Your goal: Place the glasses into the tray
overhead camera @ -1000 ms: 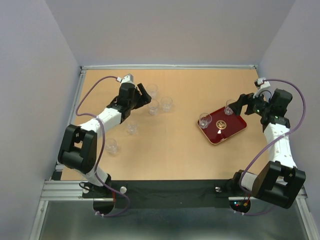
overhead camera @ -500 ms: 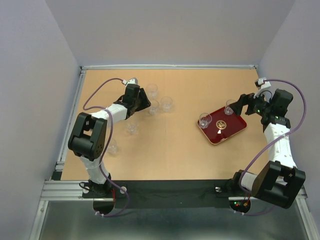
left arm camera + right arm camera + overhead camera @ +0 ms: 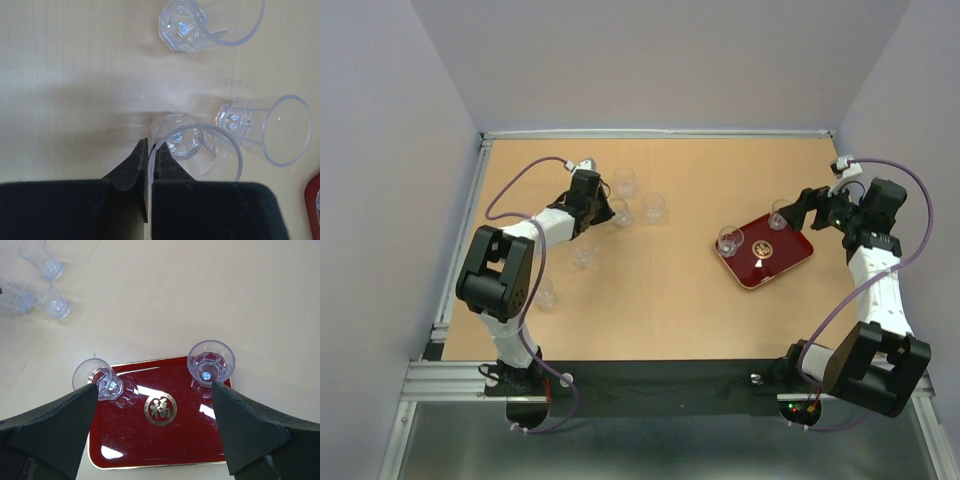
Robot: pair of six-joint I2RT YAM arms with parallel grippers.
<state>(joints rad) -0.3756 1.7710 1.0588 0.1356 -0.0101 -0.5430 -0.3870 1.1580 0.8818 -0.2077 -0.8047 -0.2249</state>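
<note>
Five clear glasses (image 3: 584, 254) stand loose on the left half of the wooden counter (image 3: 670, 310), two spaced apart toward the near side and three clustered farther back. The left end effector (image 3: 609, 208) reaches into that cluster. Its wrist view shows the two black fingers (image 3: 127, 172) drawn almost together, with the rim of the gripped glass (image 3: 197, 145) running into the narrow slit between them, pinched there. That glass is upright. In the same view a second glass (image 3: 265, 127) sits just beside it on the right, and a third glass (image 3: 210, 22) stands apart beyond it.

Right of centre, the dark red tray (image 3: 788, 258) lies at an angle on the counter, its gold emblem (image 3: 160, 409) bare at the middle. Two glasses are already in it, both upright: the left tray glass (image 3: 102, 382) at one far corner and the right tray glass (image 3: 210, 361) at the other.

The right end effector (image 3: 154, 386) hangs above the tray with its fingers spread wide, holding nothing. The two tray glasses stand just ahead of its tips.
</note>
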